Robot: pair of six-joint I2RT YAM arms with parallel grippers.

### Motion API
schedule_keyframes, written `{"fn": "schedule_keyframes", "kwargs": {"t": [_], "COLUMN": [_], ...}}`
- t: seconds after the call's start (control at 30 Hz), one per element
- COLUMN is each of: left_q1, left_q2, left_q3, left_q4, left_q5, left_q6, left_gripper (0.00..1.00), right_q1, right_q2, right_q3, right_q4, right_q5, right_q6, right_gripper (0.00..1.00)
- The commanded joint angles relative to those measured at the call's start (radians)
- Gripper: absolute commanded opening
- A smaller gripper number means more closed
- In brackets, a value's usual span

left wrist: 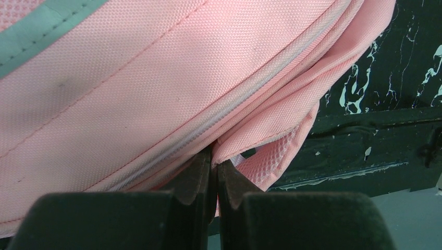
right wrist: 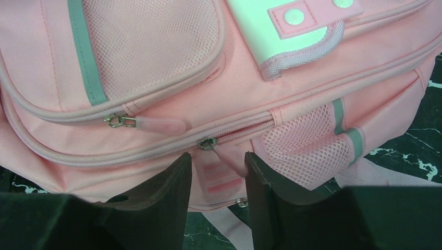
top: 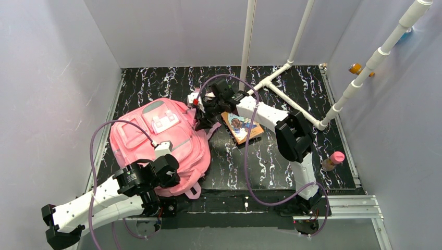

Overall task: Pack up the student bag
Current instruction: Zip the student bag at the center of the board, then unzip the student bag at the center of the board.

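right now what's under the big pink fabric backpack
The black marbled tabletop shows around the soft pink fabric backpack, so the bag lies on that. Anything else beneath it is covered by the fabric and cannot be seen.

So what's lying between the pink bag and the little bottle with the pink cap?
A colourful book lies flat on the table between the pink bag and the bottle. The right arm crosses that stretch too. The top view shows it.
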Motion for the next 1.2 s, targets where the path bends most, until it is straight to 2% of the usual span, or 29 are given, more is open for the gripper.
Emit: {"fn": "schedule_keyframes", "kwargs": {"t": [0.0, 0.5, 0.73, 0.97, 1.17], "left_q1": [0.006, 0.006, 0.006, 0.006, 0.006], "left_q2": [-0.009, -0.007, -0.009, 0.003, 0.020], "left_q3": [-0.002, 0.000, 0.003, 0.003, 0.010], "left_q4": [0.008, 0.008, 0.007, 0.005, 0.000], "left_q5": [0.015, 0.017, 0.016, 0.017, 0.013], "left_q6": [-0.011, -0.007, -0.005, -0.010, -0.008], "left_gripper": [0.00, 0.00, 0.00, 0.00, 0.00], "right_q1": [0.012, 0.012, 0.011, 0.002, 0.002], "right_q2": [-0.032, 0.037, 0.082, 0.086, 0.088], "right_q3": [-0.004, 0.074, 0.131, 0.124, 0.138], "right_q4": [0.041, -0.017, -0.106, -0.169, -0.174], "right_q5": [-0.013, 0.000, -0.005, -0.052, -0.081], "right_q6": [-0.012, -0.056, -0.112, -0.160, -0.161], "right_gripper": [0.54, 0.63, 0.61, 0.52, 0.36]}}
